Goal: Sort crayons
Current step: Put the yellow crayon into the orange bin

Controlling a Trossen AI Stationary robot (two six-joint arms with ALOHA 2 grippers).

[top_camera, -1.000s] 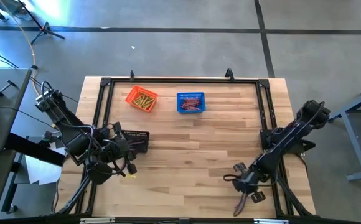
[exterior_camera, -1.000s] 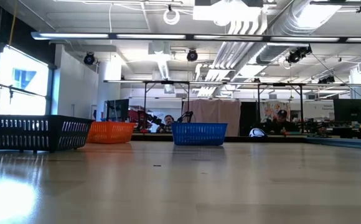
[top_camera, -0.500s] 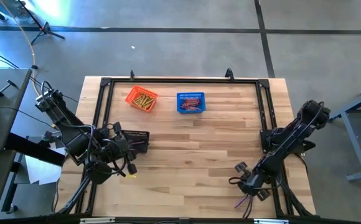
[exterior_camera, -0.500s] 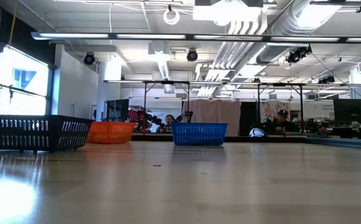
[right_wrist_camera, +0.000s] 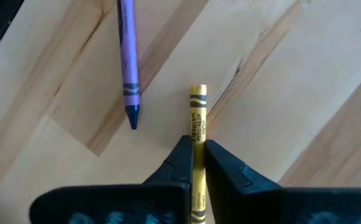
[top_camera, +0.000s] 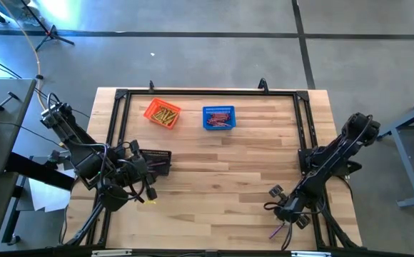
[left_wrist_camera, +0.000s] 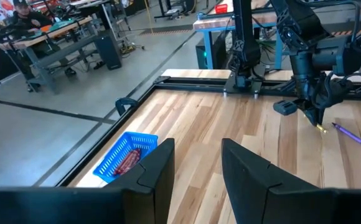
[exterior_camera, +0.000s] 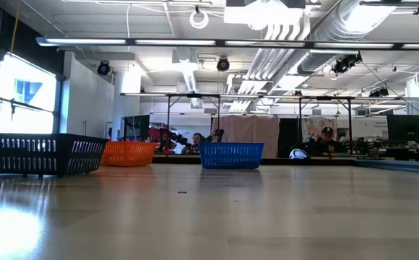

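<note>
Two crayons occupy the right wrist view: a yellow paper-wrapped crayon (right_wrist_camera: 196,134), pinched lengthwise between the fingers of the right gripper (right_wrist_camera: 196,152), and a purple paper-wrapped crayon (right_wrist_camera: 128,68) lying free on the pale wooden plank tabletop (right_wrist_camera: 280,81), just beside the yellow one but apart from it. In the high view the right gripper (top_camera: 287,211) sits near the table's front right corner, with the purple crayon (top_camera: 277,231) just in front of it. The left gripper (left_wrist_camera: 196,168) waits at the left side of the table, its fingers parted with nothing between them.

Sorted crayons already lie in two small mesh baskets at the far side: yellow ones in the orange mesh basket (top_camera: 162,113), reddish ones in the blue mesh basket (top_camera: 218,118). A black mesh basket (exterior_camera: 36,154) stands beside the left arm.

Handling, as a judgement: each crayon is a light, stiff wax stick, brittle under bending and smooth enough in its paper sleeve to roll on the planks or twist in a narrow pinch. A hold near mid-length, across the wrapper, should resist pivoting; the present grip appears to run along the stick's lower half.
</note>
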